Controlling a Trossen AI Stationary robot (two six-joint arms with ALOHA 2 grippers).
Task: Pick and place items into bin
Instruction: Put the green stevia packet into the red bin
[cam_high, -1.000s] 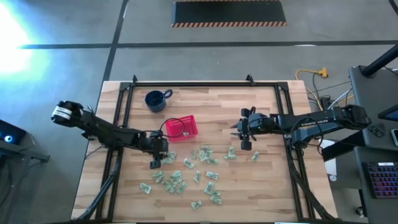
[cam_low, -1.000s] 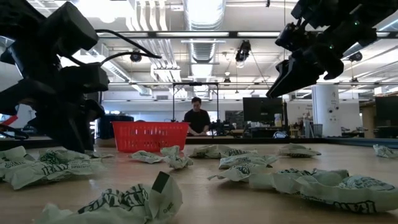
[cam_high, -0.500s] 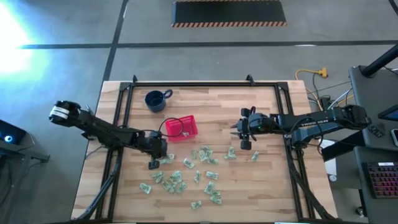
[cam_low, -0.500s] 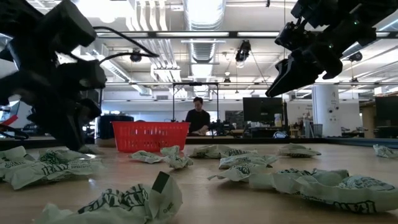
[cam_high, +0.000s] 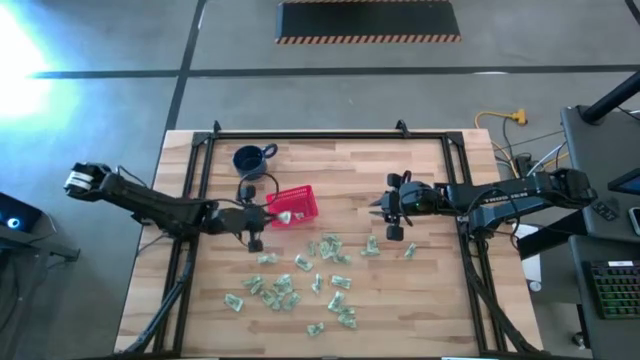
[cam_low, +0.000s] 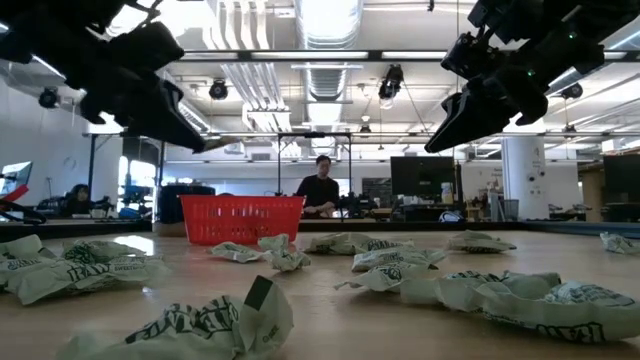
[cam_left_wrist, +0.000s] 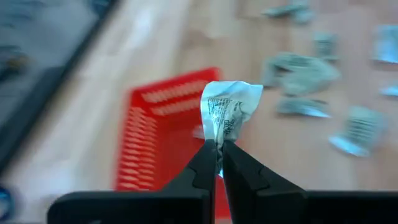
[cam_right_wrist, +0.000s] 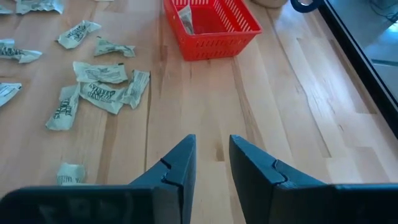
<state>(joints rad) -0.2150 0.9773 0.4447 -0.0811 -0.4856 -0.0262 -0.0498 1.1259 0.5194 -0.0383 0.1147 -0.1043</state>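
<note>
Holding one wrapped item (cam_left_wrist: 229, 112), left gripper (cam_left_wrist: 217, 149) is clamped beside the red bin (cam_high: 291, 204); bin holds one piece; some twenty remain scattered at five o'clock. Right gripper (cam_right_wrist: 209, 155), part-open, is empty.

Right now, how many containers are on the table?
2. The red basket sits left of centre behind the scattered wrappers. The dark blue mug stands apart from it, farther back and further left. No other container shows, and none seems hidden.

Blue mug (cam_high: 249, 161) on wooden table (cam_high: 430, 290)
</note>
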